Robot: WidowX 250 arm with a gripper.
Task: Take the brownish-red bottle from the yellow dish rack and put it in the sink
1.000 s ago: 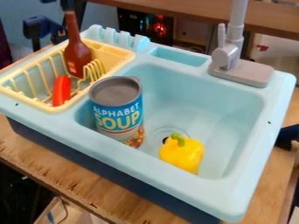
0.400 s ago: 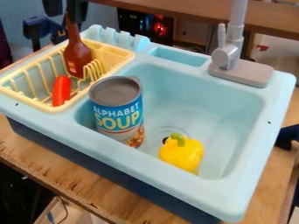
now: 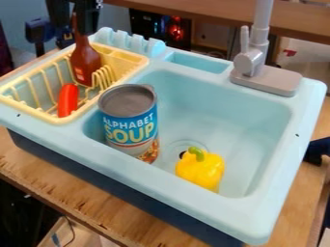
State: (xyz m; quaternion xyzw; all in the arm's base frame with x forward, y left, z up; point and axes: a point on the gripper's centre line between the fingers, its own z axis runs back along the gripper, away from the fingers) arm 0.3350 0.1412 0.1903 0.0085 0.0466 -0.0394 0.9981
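Brown bottle (image 3: 86, 63) | stands in the yellow rack (image 3: 133, 72), just under my gripper (image 3: 73, 20) | fingers wide apart | I came down a bit, so its thin neck now looks close enough to grab.

Shows a wooden table (image 3: 64, 193) with a rough edge, carrying 1 light-blue toy sink (image 3: 161, 188) with a dark base (image 3: 97, 178).

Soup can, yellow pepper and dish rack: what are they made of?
The soup can may be metal or plastic: dull grey top, smooth printed sides. The yellow pepper looks like glossy plastic, given its bright highlights. The dish rack looks like moulded plastic, with rounded rims and slim ribs in one pale yellow.
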